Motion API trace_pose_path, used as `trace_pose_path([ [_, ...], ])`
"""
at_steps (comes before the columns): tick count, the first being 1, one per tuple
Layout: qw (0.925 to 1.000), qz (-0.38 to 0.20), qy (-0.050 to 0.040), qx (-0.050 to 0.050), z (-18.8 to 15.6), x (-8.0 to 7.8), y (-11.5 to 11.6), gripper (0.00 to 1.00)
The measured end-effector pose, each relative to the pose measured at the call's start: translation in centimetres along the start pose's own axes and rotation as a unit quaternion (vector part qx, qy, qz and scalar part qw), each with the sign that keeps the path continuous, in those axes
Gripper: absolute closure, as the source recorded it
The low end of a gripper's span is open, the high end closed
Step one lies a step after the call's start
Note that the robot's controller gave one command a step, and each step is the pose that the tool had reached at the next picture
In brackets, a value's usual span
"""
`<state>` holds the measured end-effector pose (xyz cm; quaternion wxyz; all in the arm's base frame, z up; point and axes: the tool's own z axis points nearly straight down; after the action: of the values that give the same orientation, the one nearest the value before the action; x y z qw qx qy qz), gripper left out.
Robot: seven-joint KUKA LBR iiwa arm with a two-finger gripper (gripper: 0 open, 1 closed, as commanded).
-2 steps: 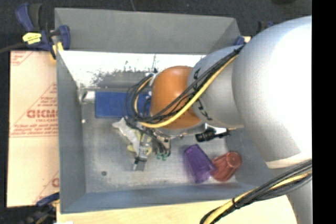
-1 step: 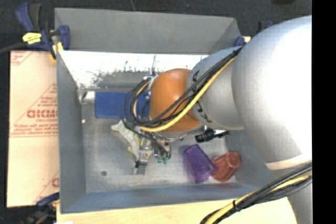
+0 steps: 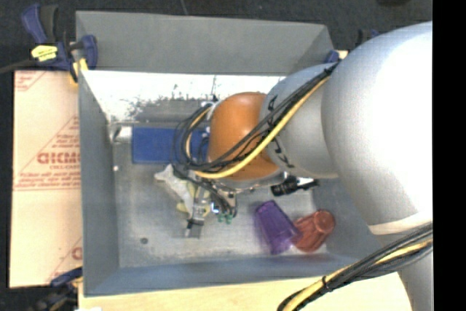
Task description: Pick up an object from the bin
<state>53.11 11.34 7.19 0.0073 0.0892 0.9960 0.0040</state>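
My gripper (image 3: 210, 217) hangs below the orange wrist cover, near the middle of the bin floor. Its two fingertips stand apart, one dark tip (image 3: 194, 223) to the left and one greenish tip (image 3: 226, 213) to the right, with nothing visible between them. A crumpled whitish-yellow thing (image 3: 173, 182) lies just up and left of the fingers, touching or nearly touching the left one. A purple cup (image 3: 273, 226) lies on its side to the right of the gripper. A red cup (image 3: 314, 229) rests against it.
A blue rectangular block (image 3: 153, 145) with a grey end piece lies by the back left wall, partly under the arm's cables. The arm covers the bin's right side and back right corner. Bare floor lies at the front left.
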Motion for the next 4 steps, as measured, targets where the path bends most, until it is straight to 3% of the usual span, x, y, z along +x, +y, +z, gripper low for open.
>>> trace_pose_path([
  [1,1.0,-0.009,-0.0016,0.0,-0.2,0.2,0.1,1.0],
  [4,1.0,-0.007,-0.0029,-0.001,-2.1,0.1,0.1,1.0],
])
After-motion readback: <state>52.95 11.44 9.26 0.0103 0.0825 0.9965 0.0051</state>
